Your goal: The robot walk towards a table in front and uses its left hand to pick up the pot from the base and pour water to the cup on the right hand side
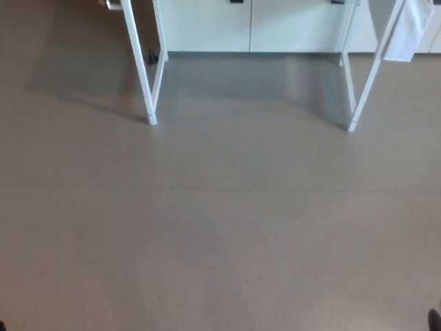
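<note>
Neither hand shows fully in view, so their state is unknown. Pot and cup unseen; only white table legs [146,76] far across grey floor [220,227]. Robot should walk straight, centred between the legs.

A bare grey-brown floor [220,227] fills nearly the whole view, smooth and faintly shiny. Near the top stand the white legs of a table: one pair on the left [141,69], another on the right [365,83], their feet resting on the floor. Pale cabinet fronts [248,27] run behind them.
</note>
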